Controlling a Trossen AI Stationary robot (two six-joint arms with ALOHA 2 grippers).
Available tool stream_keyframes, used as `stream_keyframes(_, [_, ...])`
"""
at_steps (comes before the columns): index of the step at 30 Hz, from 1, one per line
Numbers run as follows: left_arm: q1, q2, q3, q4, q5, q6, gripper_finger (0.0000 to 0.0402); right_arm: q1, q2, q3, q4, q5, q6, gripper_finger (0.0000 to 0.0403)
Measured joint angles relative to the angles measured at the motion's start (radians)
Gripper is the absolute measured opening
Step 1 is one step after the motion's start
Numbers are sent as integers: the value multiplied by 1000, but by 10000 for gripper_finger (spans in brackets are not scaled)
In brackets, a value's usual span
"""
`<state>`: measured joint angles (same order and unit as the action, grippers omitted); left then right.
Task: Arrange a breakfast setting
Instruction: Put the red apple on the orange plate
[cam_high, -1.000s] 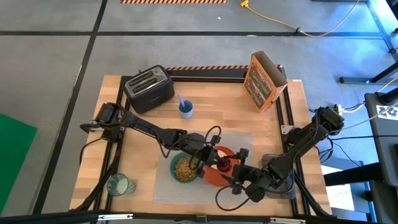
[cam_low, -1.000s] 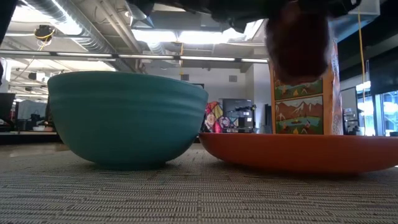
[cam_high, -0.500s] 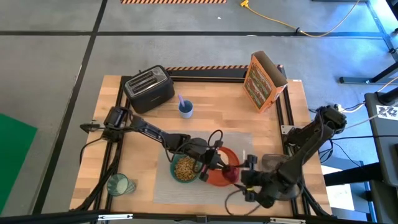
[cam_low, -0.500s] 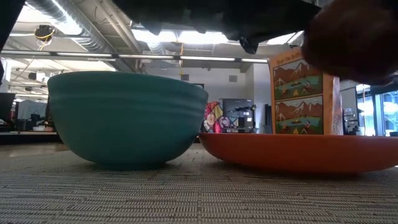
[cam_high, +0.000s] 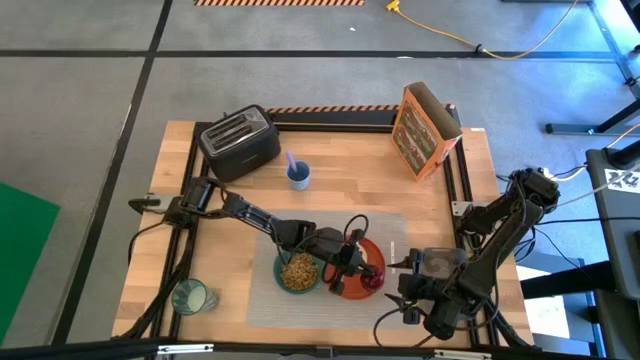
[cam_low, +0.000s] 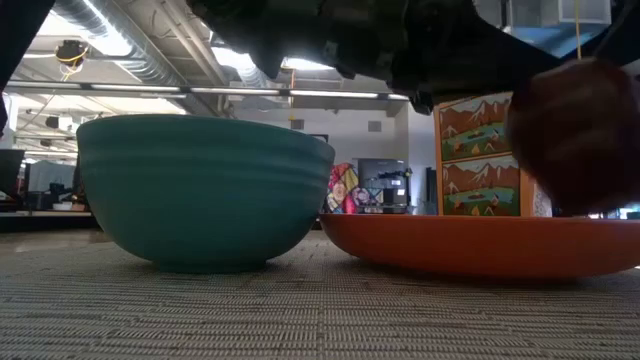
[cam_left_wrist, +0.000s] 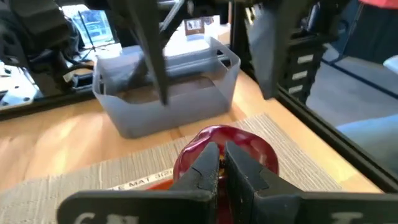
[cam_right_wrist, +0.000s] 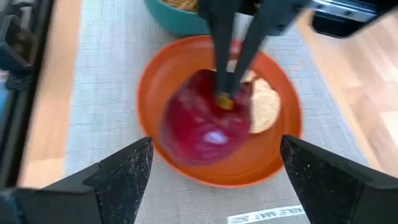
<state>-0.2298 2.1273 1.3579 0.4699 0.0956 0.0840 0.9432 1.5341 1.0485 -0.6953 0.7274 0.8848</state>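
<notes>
A dark-red apple (cam_right_wrist: 208, 127) is above the orange-red plate (cam_right_wrist: 149, 93), partly over a toast slice (cam_right_wrist: 266, 107). My left gripper (cam_high: 357, 268) is above the apple and shut on its top. The teal bowl (cam_high: 297, 272), filled with cereal, stands beside the plate on the grey placemat (cam_high: 265, 305). In the low view the apple (cam_low: 575, 135) shows low over the plate (cam_low: 470, 245). My right gripper (cam_right_wrist: 216, 155) is open and empty, to the right of the plate. The greenish glass (cam_high: 190, 297) stands at the near left. I cannot make out the spoon. My left gripper pinches the apple's stem (cam_right_wrist: 225, 101) between its two fingertips (cam_right_wrist: 217, 59), coming in nearly from the side. The apple hangs upright below the fingers, just above the plate.
A toaster (cam_high: 238, 142), a blue cup (cam_high: 298, 176) and a cereal box (cam_high: 425, 128) stand along the far side. A grey bin (cam_left_wrist: 165, 87) sits at the right edge, next to my right arm. Bare wood lies between the toaster and the placemat.
My left gripper has carried the apple toward the table's right edge over the plate, then lowered it toward the plate. My right gripper has drawn back from the plate toward the table's right and near edges.
</notes>
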Motion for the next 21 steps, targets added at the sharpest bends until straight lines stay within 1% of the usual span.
stream_keyframes(6, [-4,-4,3,-44,-9,4,5,0,0,0,-27,14,33,339])
stream_keyframes(10, [-21,12,3,-63,-55,40,5,0,0,0,-37,14,33,339])
stream_keyframes(13, [-30,13,2,-97,-71,57,5,0,0,0,-38,19,33,339])
stream_keyframes(19, [-28,13,2,-112,-94,91,5,-1,0,0,-38,24,35,339])
stream_keyframes(21, [-29,10,2,-126,-116,107,6,-1,0,0,-38,24,35,339])
